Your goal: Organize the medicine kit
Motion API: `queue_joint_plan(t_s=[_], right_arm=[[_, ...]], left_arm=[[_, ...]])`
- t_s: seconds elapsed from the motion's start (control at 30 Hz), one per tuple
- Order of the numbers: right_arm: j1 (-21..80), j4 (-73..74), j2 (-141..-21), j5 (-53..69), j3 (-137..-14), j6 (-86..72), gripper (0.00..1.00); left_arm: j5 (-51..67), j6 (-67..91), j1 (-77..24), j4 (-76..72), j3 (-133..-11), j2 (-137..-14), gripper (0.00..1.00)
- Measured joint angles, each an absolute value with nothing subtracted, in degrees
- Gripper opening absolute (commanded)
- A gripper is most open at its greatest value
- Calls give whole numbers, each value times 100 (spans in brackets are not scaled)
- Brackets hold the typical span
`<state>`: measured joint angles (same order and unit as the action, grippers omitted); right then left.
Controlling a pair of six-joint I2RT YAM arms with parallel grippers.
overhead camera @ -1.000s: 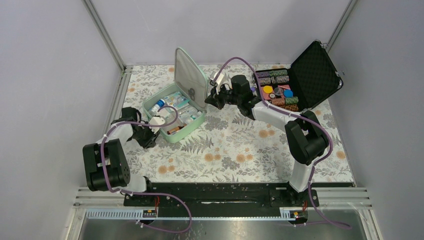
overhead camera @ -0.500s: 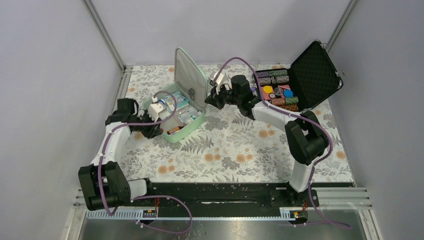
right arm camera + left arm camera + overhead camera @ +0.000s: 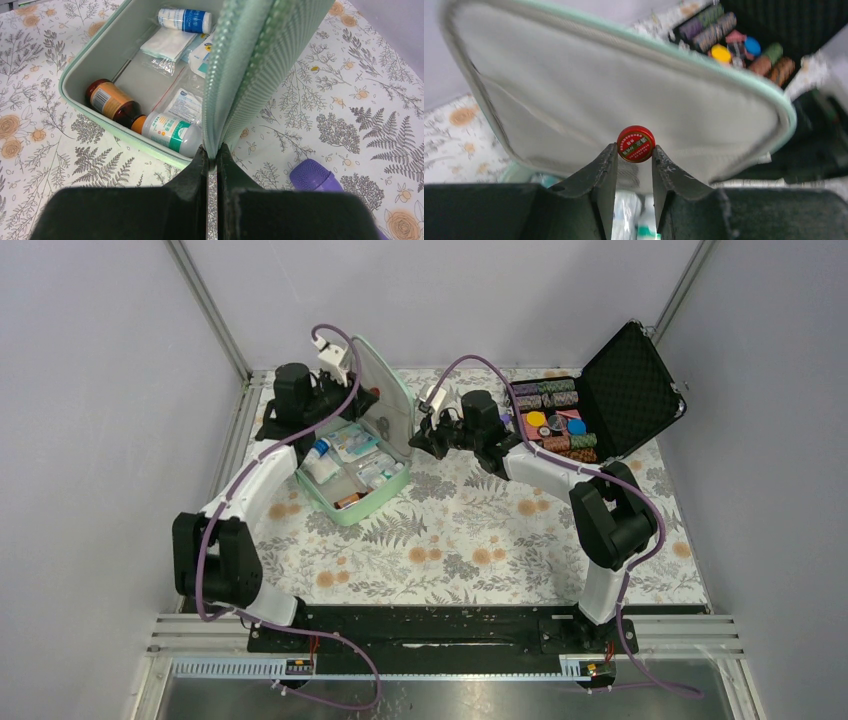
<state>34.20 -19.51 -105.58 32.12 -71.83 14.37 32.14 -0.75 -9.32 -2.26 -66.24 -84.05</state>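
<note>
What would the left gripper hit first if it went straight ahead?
Probably the grey inside of the raised lid of the medicine kit: the left gripper, pinching a small red tin, points at it. The tin would touch first; the gap is hard to judge.

I see a robot lab test cell: plain grey wall panels [image 3: 100, 390], alu frame posts [image 3: 208, 310], floral-clothed worktop [image 3: 450, 540], black mounting rail [image 3: 430, 625] at near edge.

No text legible. Label print on red round tin [image 3: 636, 144]: unreadable. In medicine kit [image 3: 100, 50], brown bottle [image 3: 107, 101] at 9 o'clock of green-labelled bottle [image 3: 169, 132]: both labels unreadable.
</note>
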Motion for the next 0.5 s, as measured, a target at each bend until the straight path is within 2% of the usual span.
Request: queue_joint_plan(t_s=[0.27, 0.5], right_arm=[[3463, -1955, -10558, 3208, -7183, 1514, 0], [3492, -1951, -10558, 3190, -7192, 1525, 0]], left_arm=[[2731, 1017, -919, -1013, -7596, -9192, 12], [2438, 1238, -923, -1057, -7544, -9376, 12]])
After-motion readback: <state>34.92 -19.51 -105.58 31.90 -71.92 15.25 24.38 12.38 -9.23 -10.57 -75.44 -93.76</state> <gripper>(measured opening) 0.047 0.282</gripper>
